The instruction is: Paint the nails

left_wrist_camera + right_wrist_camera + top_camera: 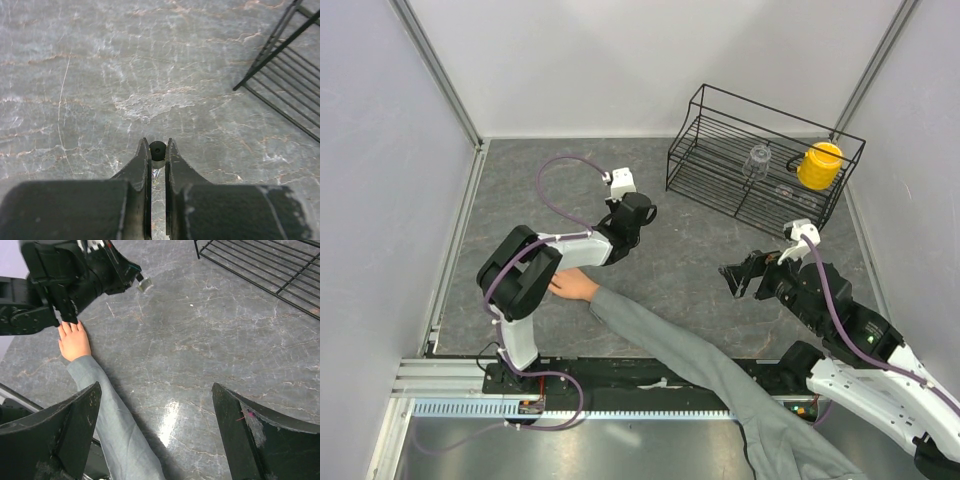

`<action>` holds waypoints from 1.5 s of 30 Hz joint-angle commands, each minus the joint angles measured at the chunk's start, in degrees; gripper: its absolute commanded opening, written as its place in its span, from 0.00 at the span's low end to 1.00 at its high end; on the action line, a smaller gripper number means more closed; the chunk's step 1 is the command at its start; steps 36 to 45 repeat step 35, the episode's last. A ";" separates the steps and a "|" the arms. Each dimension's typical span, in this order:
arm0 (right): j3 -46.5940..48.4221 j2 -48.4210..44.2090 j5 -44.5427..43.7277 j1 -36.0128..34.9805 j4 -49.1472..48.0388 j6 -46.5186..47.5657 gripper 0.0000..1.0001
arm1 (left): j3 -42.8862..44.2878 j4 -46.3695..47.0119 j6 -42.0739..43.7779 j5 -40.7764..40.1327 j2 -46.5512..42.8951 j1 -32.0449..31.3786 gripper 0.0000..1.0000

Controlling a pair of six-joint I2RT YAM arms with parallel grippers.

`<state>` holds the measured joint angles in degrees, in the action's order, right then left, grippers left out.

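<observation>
A grey sleeve [690, 350] crosses the counter [690, 260] from the near edge, well apart from the wire rack [760, 165]. At its end a person's hand lies flat on the stone, leftward of the rack and tucked beside the left arm's elbow. The fingers can be made out singly. The right hand [160, 410] hovers near the rack's near right corner, spread wide. The left hand [157, 146], near the rack's left end, is pinched narrow on what looks like a small dark-capped bottle [157, 150]. In the rack stand a clear glass [758, 160] and a yellow cup [818, 165].
</observation>
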<state>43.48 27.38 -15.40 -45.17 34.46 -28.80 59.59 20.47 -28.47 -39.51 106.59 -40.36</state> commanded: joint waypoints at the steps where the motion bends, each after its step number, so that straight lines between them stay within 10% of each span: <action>1: -0.59 -1.54 -0.33 -0.10 -0.18 -1.44 0.98 | 1.75 0.20 -5.36 -4.00 1.87 -0.07 0.02; 11: -0.51 -1.01 -0.25 -0.10 -0.09 -1.70 0.98 | 2.81 -2.71 -5.81 -4.61 2.31 0.10 0.24; 18: -0.16 -1.01 -0.77 -0.10 -0.09 -1.27 0.98 | 4.64 -10.86 -3.53 -2.60 -4.80 0.02 0.82; 23: 8.33 2.14 -5.24 -0.10 3.06 -0.03 0.98 | 14.12 -30.19 -2.12 7.38 -19.00 0.10 0.87; 31: 39.44 18.92 -19.31 -0.18 14.94 10.05 0.98 | 23.01 -33.12 9.47 42.45 -42.67 0.10 0.84; 45: 48.87 23.16 -18.18 -0.10 13.54 14.90 0.98 | 29.85 -38.74 11.42 46.01 -48.22 0.10 0.87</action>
